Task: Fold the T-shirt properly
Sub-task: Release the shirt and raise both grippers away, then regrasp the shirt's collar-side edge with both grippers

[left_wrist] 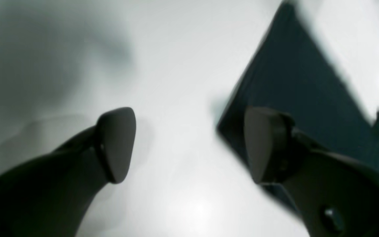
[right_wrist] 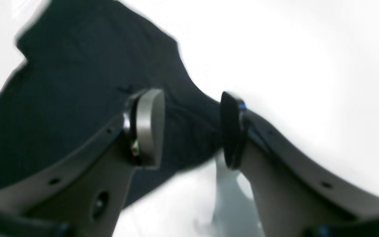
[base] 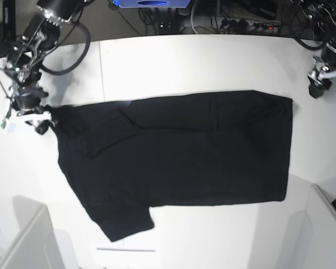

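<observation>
Folding the T-shirt, spread plain side up across the white table.

To fold well, each gripper should pinch a firm edge, lift both layers evenly and lay the cloth over flat without dragging it into wrinkles. The right gripper hangs over the shirt's sleeve corner with its jaws partly open and nothing between them; the left gripper hovers at the far hem corner, one finger over cloth, spread wide and holding nothing.
</observation>
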Controlling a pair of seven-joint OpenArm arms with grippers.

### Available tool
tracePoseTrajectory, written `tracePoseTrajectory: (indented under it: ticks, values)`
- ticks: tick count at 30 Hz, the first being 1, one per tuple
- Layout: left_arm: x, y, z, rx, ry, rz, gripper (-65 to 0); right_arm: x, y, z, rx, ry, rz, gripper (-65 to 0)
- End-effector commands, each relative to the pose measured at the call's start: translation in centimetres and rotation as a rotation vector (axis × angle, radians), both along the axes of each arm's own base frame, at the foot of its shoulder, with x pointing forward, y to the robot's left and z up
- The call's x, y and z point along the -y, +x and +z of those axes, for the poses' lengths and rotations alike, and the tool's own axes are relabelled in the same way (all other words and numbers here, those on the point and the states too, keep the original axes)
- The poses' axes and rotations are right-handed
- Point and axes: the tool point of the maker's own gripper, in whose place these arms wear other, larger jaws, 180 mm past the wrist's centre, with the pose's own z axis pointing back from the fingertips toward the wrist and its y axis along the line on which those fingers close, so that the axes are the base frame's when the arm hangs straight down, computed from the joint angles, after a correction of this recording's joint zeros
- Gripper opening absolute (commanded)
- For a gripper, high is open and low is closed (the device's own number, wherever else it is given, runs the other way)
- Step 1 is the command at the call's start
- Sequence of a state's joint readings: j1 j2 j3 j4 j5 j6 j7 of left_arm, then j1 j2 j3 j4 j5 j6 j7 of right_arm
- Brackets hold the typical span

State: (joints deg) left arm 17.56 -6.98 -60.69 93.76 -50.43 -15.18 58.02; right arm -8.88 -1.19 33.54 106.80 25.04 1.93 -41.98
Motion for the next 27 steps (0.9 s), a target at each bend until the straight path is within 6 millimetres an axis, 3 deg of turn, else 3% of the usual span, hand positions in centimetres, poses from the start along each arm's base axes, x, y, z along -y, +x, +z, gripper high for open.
tracePoseTrajectory:
  ticks: [1, 6, 8, 13, 15, 19, 22, 23, 25, 27]
  values:
    - [-1.0, 0.0, 1.6, 0.033, 0.056, -0.012, -16.1, -0.2, 0.4, 1.2, 0.050, -0.007, -0.002, -34.8]
    - [-0.9, -2.1, 0.5, 0.017, 0.094, -0.036, -16.3, -2.5, -2.1, -2.1, -0.027, 0.079, -0.020, -26.4]
    - [-0.3, -2.3, -0.3, -0.001, 0.097, -0.056, -16.3, -2.8, -2.7, -3.6, -0.063, 0.105, -0.027, -27.9]
    - [0.9, -2.2, -1.9, -0.057, 0.111, -0.095, -16.3, -0.5, -4.6, -6.8, -0.116, 0.197, -0.153, -33.5]
    - [1.4, -2.3, -2.0, -0.051, 0.101, -0.085, -16.3, -0.2, -5.1, -7.2, -0.101, 0.251, -0.182, -34.4]
    - [1.8, -1.2, -0.2, -0.016, 0.145, -0.115, -16.3, 0.2, -6.4, -7.3, -0.092, 0.286, -0.205, -34.4]
    - [4.0, 0.3, -0.6, -0.012, 0.124, -0.187, -17.6, 0.2, -6.5, -7.2, -0.090, 0.287, -0.208, -34.5]
    - [5.0, 1.2, -0.7, 0.001, 0.113, -0.217, -21.2, 0.2, -6.5, -7.2, -0.089, 0.286, -0.207, -34.7]
    - [7.0, 2.5, -1.1, 0.011, 0.087, -0.272, -34.6, 0.1, -6.5, -7.2, -0.089, 0.286, -0.202, -38.9]
    - [9.1, 3.8, -1.5, 0.022, 0.058, -0.330, -51.0, 0.1, -6.5, -7.2, -0.090, 0.287, -0.200, -51.9]
